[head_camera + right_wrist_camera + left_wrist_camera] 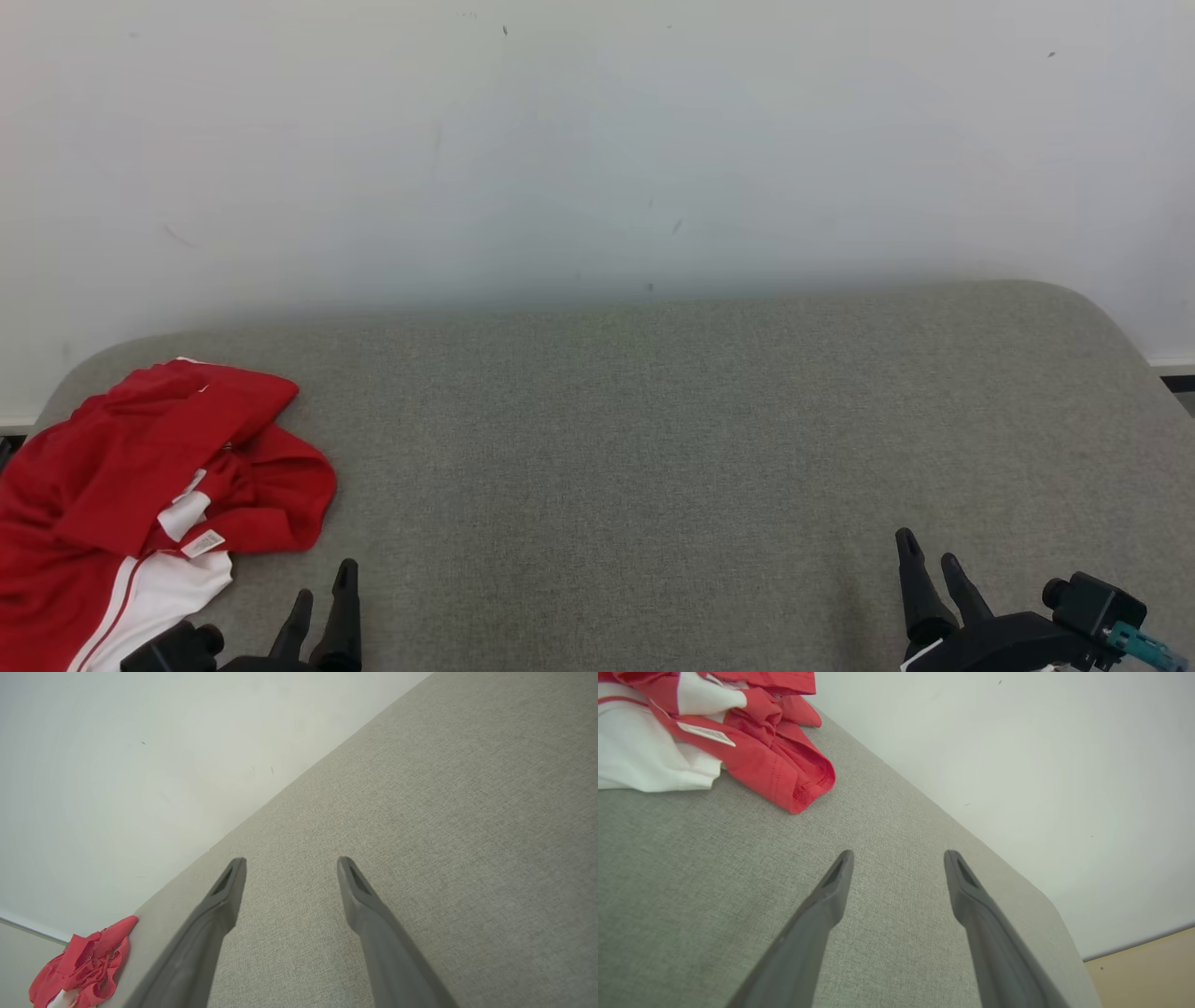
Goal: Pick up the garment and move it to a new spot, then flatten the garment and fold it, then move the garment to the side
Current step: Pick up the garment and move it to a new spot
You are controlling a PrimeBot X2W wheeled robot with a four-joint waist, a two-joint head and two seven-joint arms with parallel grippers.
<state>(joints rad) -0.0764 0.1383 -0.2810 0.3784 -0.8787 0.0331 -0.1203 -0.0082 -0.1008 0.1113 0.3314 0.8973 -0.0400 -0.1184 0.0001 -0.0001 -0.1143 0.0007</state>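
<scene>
Head view: red garment (121, 457) lies crumpled on grey table (653, 448).

One garment (140, 485) (red, white), two tools (325, 581) (926, 546), one grey surface (653, 448)

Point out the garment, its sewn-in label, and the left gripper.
red and white garment (140, 448), head view, red upper fold.
label (706, 734), left wrist view, middle of the white tag.
left gripper (899, 855), left wrist view, midway between its fingertips.

garment (140, 485) cut off at head view's left, bottom edges; label (203, 543) print unreadable.
</scene>
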